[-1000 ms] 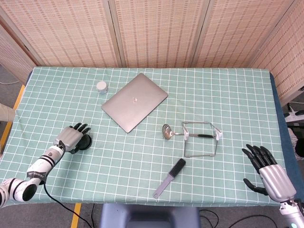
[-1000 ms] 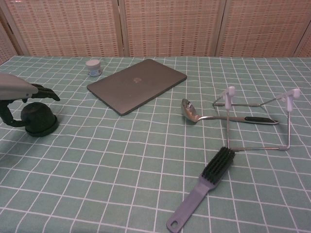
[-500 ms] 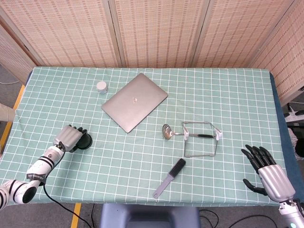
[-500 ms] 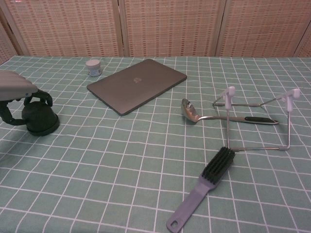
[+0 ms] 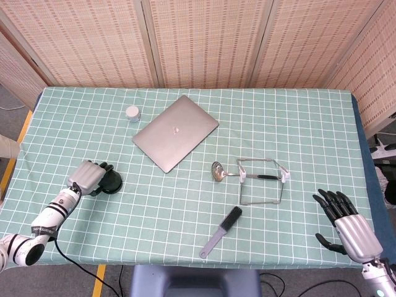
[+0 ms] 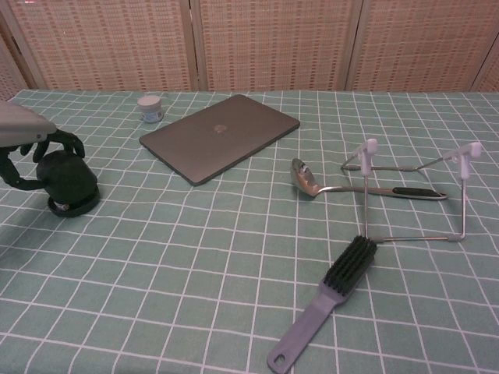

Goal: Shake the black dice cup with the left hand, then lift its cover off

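At left of frame, the left hand (image 6: 31, 152) grips the dice cup's cover (image 6: 66, 175), tilting it off its base (image 6: 74, 206); lifting clear remains.

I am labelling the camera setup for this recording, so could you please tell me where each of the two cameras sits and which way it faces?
Head view: high above the near table edge, looking steeply down on the whole table; shows the left hand and forearm on the black dice cup, plus the idle, spread right hand.
Chest view: low at the near edge, looking across the table toward the screens; only the left hand shows.
Shared: cup, laptop, ladle, wire rack, brush.
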